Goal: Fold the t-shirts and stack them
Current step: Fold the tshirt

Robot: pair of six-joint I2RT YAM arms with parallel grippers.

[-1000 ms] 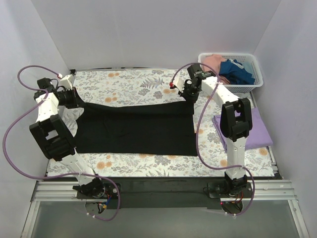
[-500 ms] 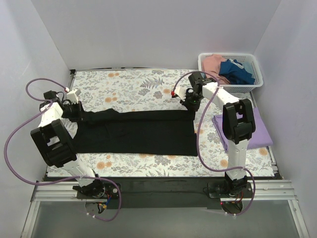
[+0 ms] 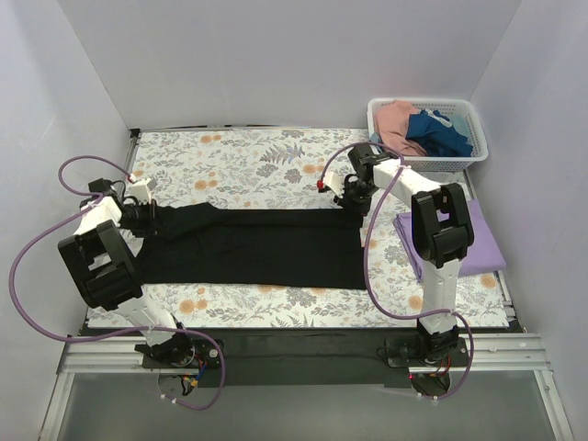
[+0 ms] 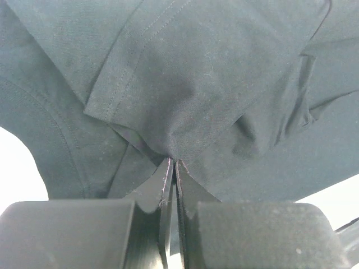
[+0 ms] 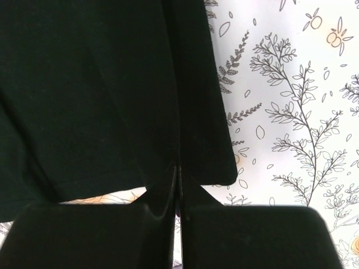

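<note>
Your claws are folding the black t-shirt [image 3: 257, 248]
The left claw [image 3: 150, 218] and right claw [image 3: 352, 204] each pinch its far edge tight. They have pulled that edge nearer you, so the shirt looks thinner on the counter [image 3: 239, 161] now, and I think the fold is about half done

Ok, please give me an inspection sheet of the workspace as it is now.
Surface: floral cloth, flat.
Job's things: black t-shirt laid across mid-table; lavender t-shirt folded at right; pink t-shirt and dark blue t-shirt in the basket.
Clutter: white basket, far right corner.
Grippers: left gripper and right gripper both shut on the black t-shirt's far corners.
Cables: purple cables loop along both arms.
Surroundings: white walls; nothing else seen.
</note>
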